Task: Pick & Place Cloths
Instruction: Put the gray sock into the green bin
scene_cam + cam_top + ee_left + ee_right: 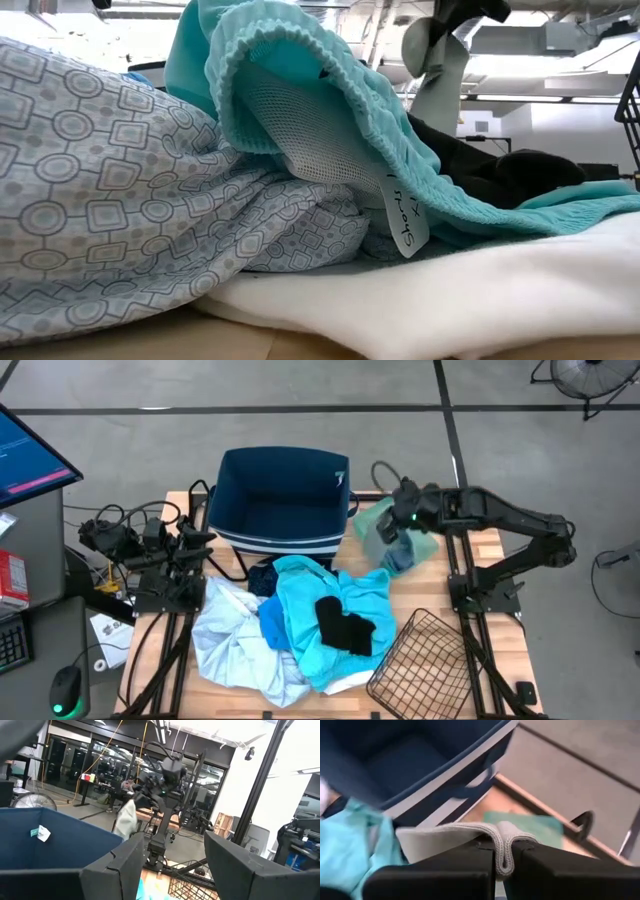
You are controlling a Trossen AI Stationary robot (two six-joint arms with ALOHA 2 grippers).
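Carry step: right gripper [502, 852] clenched on grey cloth [445, 837], right of centre (beside navy bin [280, 500]). Left gripper [172, 865] spread, empty, waiting. Next: swing over bin, release.

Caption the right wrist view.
Right claw shut on a grey cloth beside the navy bin.

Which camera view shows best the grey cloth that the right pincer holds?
The right wrist view: the grey cloth is pinched between the right pincer fingers, its ribbed edge plain. The high view shows it hanging beside the navy bin; the left wrist view shows it far off; the low view shows little.
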